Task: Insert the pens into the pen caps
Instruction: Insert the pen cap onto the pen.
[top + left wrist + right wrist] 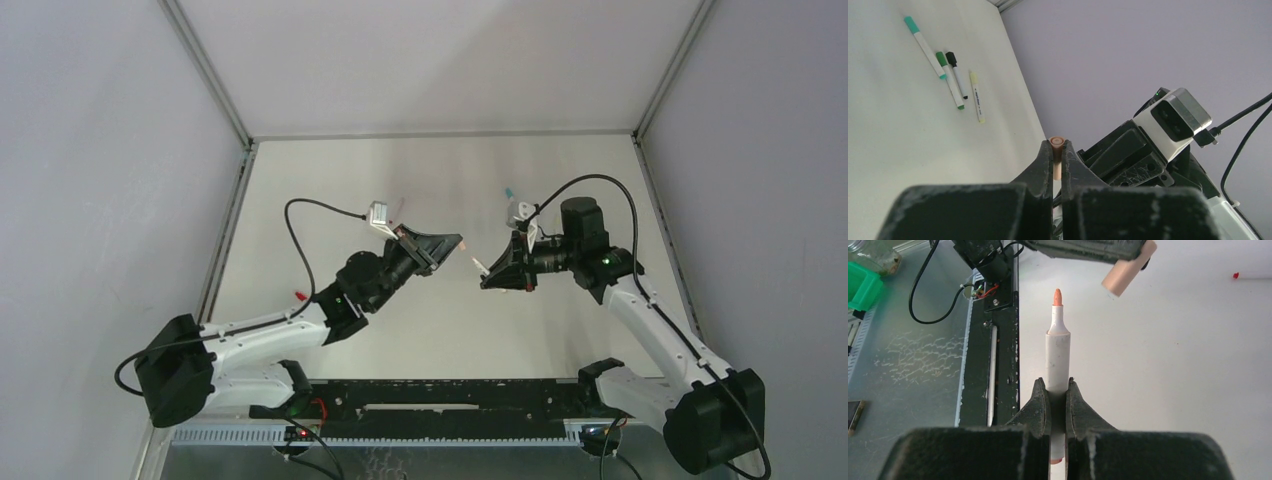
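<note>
My left gripper [458, 243] is shut on a peach pen cap [1057, 150], held above the table. The cap's open end points at my right gripper [487, 278]. My right gripper [1058, 385] is shut on a white pen [1058, 355] with a bare peach tip. In the right wrist view the peach cap [1125, 272] is up and to the right of the tip, a short gap away and off its line. Several other pens with teal [925, 47], green [950, 80], black [957, 75] and yellow [977, 96] ends lie together on the table.
A small red cap [1235, 275] lies alone on the table, just behind my left arm in the top view [299, 296]. The lying pens are mostly hidden behind my right wrist, with a teal end [508, 190] showing. A black rail [998, 340] runs along the near edge.
</note>
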Robot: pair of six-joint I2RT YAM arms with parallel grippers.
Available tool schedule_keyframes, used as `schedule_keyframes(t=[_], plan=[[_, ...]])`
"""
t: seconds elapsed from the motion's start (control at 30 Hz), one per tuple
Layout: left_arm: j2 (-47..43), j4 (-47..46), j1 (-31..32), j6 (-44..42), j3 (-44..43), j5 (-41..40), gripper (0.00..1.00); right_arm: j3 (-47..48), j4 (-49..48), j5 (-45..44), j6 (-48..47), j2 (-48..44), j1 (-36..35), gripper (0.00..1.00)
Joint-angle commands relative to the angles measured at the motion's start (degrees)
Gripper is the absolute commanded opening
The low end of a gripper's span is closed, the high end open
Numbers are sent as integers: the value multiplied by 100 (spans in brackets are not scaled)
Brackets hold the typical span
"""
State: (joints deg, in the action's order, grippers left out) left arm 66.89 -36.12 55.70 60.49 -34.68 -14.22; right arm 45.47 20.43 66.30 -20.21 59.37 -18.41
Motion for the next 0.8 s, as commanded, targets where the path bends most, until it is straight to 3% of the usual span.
schedule_keyframes(t=[0.0,0.77], plan=[[181,-494,113,-64,-340,-175,0,-68,-403,-262,405,97,-125,0],[119,-712,252,-310,-212,-350,0,-74,-590,-643,722,268,-189,0]])
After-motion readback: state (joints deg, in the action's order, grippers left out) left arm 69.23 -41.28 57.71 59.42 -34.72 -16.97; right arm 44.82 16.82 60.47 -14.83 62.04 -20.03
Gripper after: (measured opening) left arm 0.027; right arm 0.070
